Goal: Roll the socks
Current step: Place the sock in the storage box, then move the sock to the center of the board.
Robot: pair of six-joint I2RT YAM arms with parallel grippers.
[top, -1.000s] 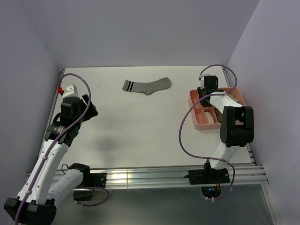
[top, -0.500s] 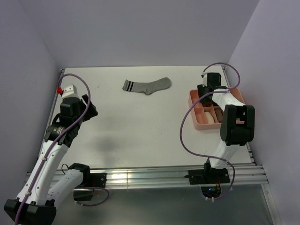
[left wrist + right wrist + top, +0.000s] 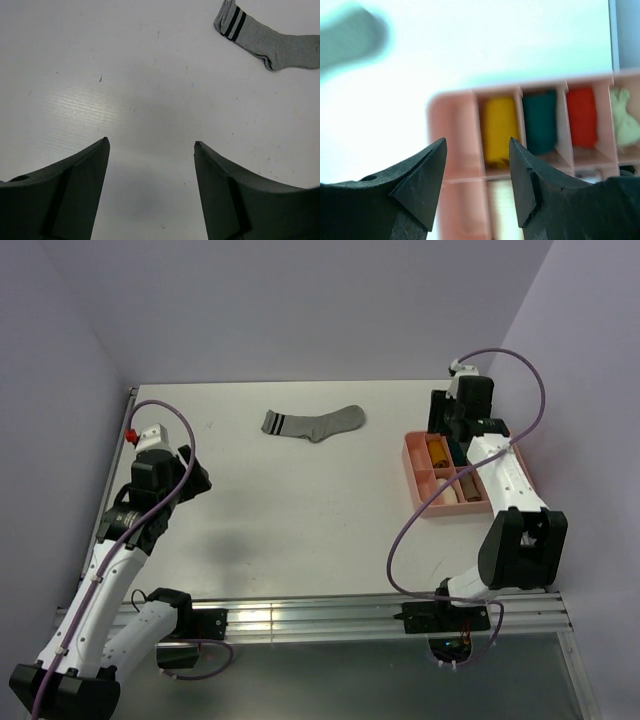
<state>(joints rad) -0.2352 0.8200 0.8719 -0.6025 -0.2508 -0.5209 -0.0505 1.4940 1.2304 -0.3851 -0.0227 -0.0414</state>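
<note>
Top external view: we find the grey sock [image 3: 313, 423] flat, unrolled, on the far bench [image 3: 300, 510]. Right tool [image 3: 477, 141] hangs over the pink tray [image 3: 452, 145], jaws apart, empty. The mustard roll [image 3: 498, 127] and teal roll [image 3: 540, 120] sit in compartments, stowed, we judge. Left tool [image 3: 151, 142], jaws apart, faces the grey sock.

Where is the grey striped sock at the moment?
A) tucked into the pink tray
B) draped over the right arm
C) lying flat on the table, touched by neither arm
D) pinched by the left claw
C: the grey sock lies flat on the white table, and the left gripper and right gripper are both open, empty and away from it.
</note>
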